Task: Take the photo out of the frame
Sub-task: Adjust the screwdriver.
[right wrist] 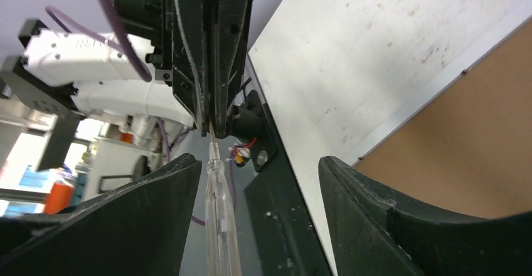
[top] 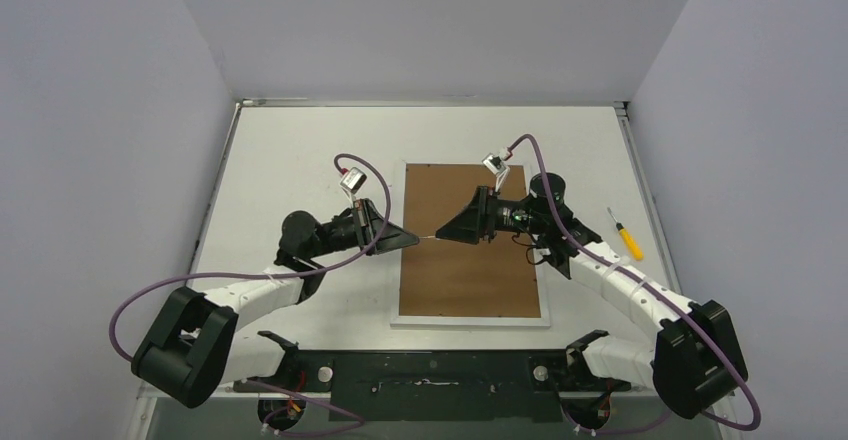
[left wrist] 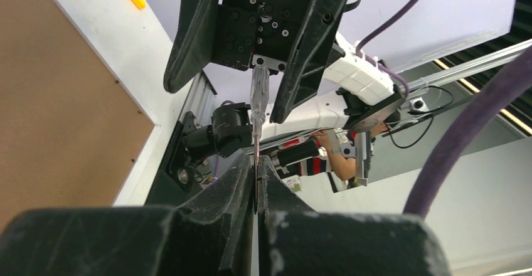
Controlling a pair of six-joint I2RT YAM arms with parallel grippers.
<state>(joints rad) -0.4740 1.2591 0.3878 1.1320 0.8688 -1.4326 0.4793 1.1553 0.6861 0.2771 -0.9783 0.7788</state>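
One screwdriver (left wrist: 259,92) sits pinched in left gripper (left wrist: 256,166).

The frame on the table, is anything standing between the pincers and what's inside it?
Yes. The frame lies back up, its brown backing covering the inside; nothing inside shows. A clear-handled screwdriver also occupies the pincers above it: the left pincer is shut on its shaft, the right pincer open around its handle.

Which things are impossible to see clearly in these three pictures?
- The photo: no view shows it; the frame lies back up.
- Tip of the clear screwdriver: left wrist view, hidden between the shut left jaws.
- Its handle end: right wrist view, cut off by the bottom edge.
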